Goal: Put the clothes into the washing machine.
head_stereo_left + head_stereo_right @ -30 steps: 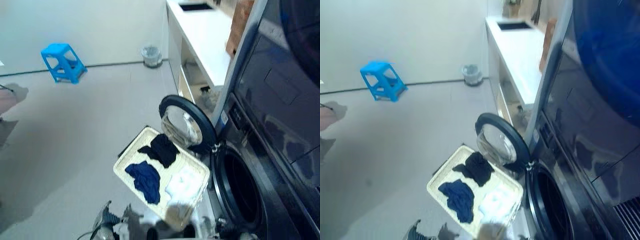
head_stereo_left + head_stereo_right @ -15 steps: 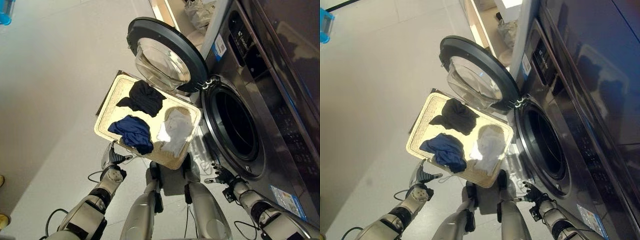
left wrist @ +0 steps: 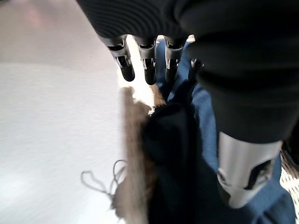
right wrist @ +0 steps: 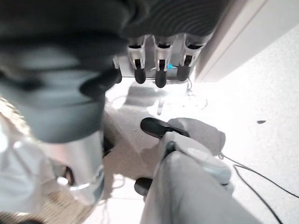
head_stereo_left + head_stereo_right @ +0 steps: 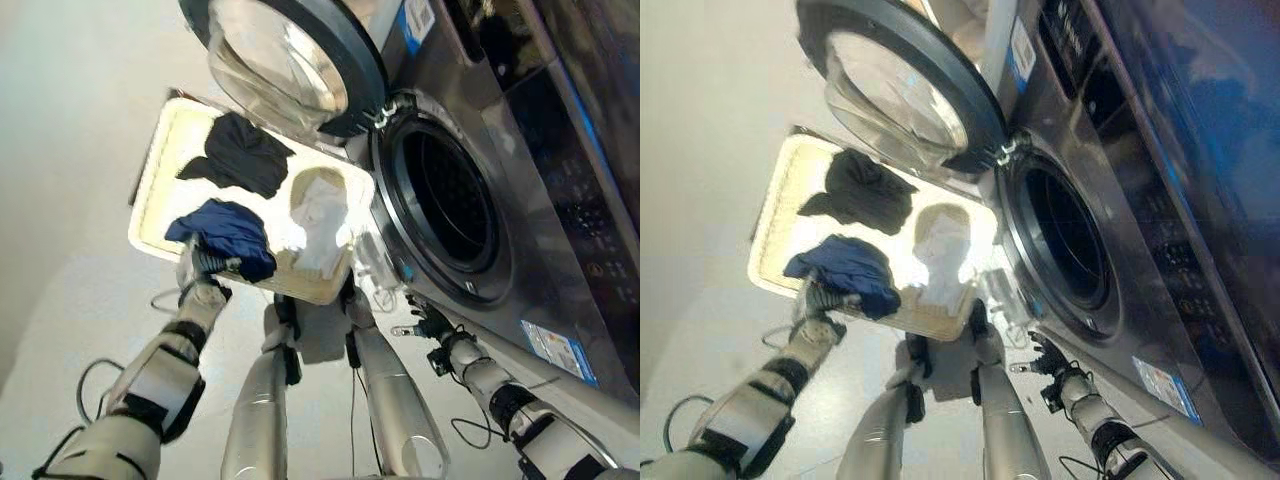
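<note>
So the left hand is right at the near edge of the wicker laundry basket, fingers straight and loose over the navy blue garment, looks like touching it but hard to be sure. Just past that hand sit the black garment and, off toward the machine, the white garment. Half a second ago this hand was short of the basket rim. The right hand hangs relaxed and empty below the washing machine drum opening, door swung wide.
</note>
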